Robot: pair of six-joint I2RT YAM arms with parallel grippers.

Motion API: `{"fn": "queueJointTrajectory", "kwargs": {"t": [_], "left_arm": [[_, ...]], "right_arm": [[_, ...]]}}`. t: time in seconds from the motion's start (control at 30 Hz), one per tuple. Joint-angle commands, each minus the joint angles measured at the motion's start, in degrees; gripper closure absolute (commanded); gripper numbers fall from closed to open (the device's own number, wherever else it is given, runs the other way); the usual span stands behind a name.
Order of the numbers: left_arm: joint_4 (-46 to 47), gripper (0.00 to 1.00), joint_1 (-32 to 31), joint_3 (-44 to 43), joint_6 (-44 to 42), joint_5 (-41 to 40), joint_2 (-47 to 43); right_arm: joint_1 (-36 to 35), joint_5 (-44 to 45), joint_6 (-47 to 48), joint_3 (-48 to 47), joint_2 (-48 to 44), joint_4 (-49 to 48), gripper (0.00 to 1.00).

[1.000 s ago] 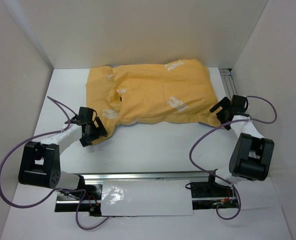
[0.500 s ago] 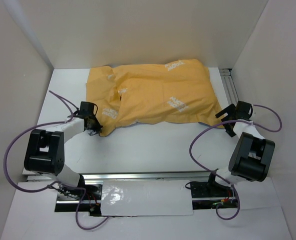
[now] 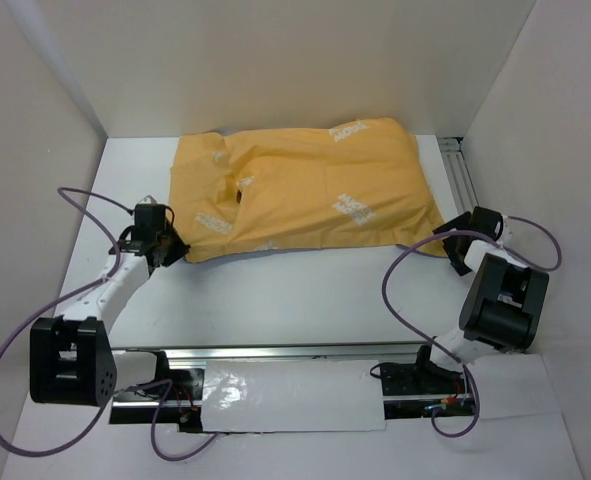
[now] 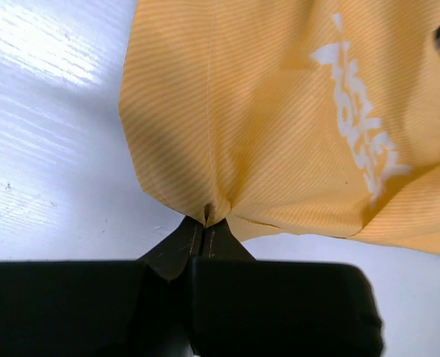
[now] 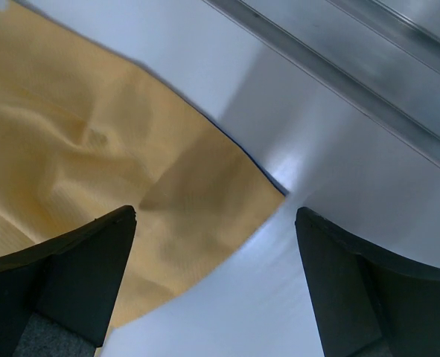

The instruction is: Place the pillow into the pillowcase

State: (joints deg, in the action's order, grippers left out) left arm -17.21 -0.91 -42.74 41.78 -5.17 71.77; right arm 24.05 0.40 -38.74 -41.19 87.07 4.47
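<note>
**Station status: left gripper clamped on pillowcase, right gripper open**

1. Pillowcase. The mustard-orange pillowcase [image 3: 315, 190] lies across the far half of the white table [image 3: 305, 290], long side running left to right. It looks plump under the cloth. The pillow is covered and cannot be made out. White printed lettering [image 4: 361, 141] shows on the fabric.

2. Left gripper. The left gripper [image 3: 165, 248] sits at the near-left corner of the pillowcase. In the wrist view its jaws are pressed together on a small pinch of the cloth edge, and the fabric fans out from that point.

3. Right gripper. The right gripper [image 5: 214, 223] is at the near-right corner of the pillowcase, jaws spread wide and holding nothing. The corner lies flat on the table between the two fingers, with a thin dark-blue line along its edge. A metal rail [image 5: 339, 82] runs along the table just beyond that corner.
</note>
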Motion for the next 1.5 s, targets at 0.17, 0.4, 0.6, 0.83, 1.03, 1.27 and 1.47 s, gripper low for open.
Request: {"fn": "queueJointTrajectory", "kwargs": {"t": [0.17, 0.4, 0.6, 0.83, 1.03, 1.27, 1.47], "left_arm": [[-0.7, 1.00, 0.7, -0.9, -1.8, -1.2, -5.1], [-1.8, 1.00, 1.3, -0.9, -1.8, -2.2, -5.1], [-1.8, 1.00, 1.3, -2.4, -3.0, -2.2, -5.8], [-2.8, 1.00, 1.8, -7.1, -3.4, -6.6, -8.8], [-1.0, 1.00, 2.8, -13.1, -5.5, -8.7, -13.9], [-1.0, 1.00, 3.4, -20.2, -5.5, -6.3, -12.3], [-2.5, 1.00, 5.6, -27.7, -5.5, -7.2, -8.2]], "right_arm": [[-4.1, -7.5, -2.1, -0.1, 10.7, -5.5, 0.28], [-8.5, -3.6, -0.9, -0.1, 3.1, -9.3, 1.00], [-9.1, 1.3, 2.7, -0.6, -7.7, -12.5, 1.00], [-11.8, 10.9, 13.3, -12.8, -21.2, -15.2, 1.00], [-11.8, 14.5, 19.5, -27.9, -22.3, -15.8, 1.00], [-11.8, 5.4, 23.2, -68.0, -8.2, -10.4, 1.00], [-11.8, 2.0, 21.8, -108.0, 7.6, -6.9, 1.00]]}}
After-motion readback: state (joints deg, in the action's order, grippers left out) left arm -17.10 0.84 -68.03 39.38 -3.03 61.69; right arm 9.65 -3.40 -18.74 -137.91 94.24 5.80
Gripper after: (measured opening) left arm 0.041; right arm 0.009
